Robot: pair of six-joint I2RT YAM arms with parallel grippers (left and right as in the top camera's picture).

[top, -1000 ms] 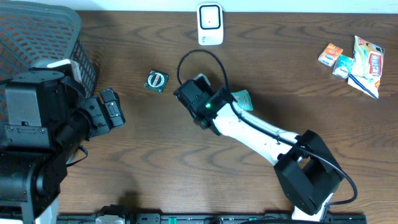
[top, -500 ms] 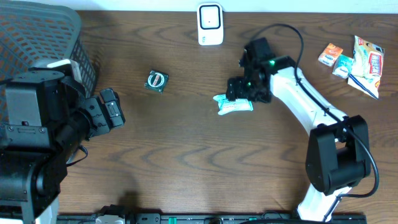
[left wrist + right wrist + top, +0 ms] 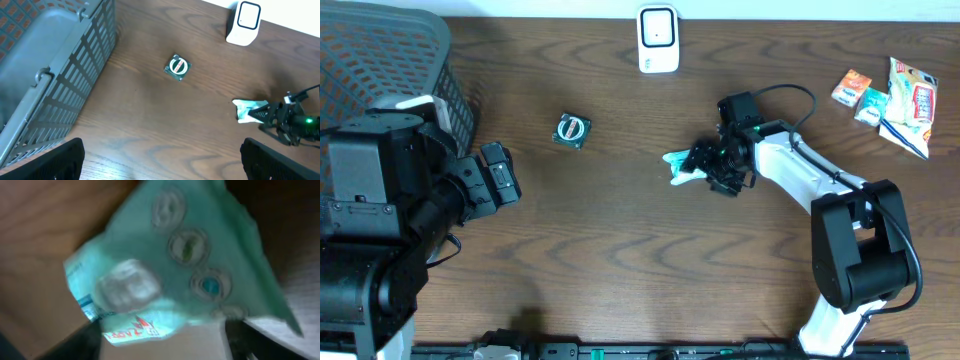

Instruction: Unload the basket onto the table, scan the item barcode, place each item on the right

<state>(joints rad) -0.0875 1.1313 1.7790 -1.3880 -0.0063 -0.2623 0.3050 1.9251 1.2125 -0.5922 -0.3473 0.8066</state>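
Right pincer (image 3: 703, 168) sits low over the middle of the table, its arm reaching in from the near right and its fingers pointing left onto the right end of a teal packet (image 3: 682, 166). The jaws have not yet closed on that packet. From overhead the black fingers cover its right end, and the wrist camera is so close that the packet (image 3: 170, 265) fills the picture, blurred, with only dark shapes in the two lower corners. The packet lies on the wood with its pale left end sticking out past the fingers (round printed marks and a strip of red lettering show on its face, too blurred to read). The white scanner (image 3: 658, 38) stands at the far edge of the table, a little left of the packet and well apart from it. Left pincer (image 3: 500, 180) hangs at the left side, its jaws spread wide and holding nothing; its own camera shows the two fingertips (image 3: 47, 160) far apart at the lower corners. A grey mesh basket (image 3: 420, 40) fills the far left corner. A small square green item (image 3: 572, 131) lies between the basket and the packet, touching neither. A few snack packets (image 3: 908, 95) lie clustered at the far right.
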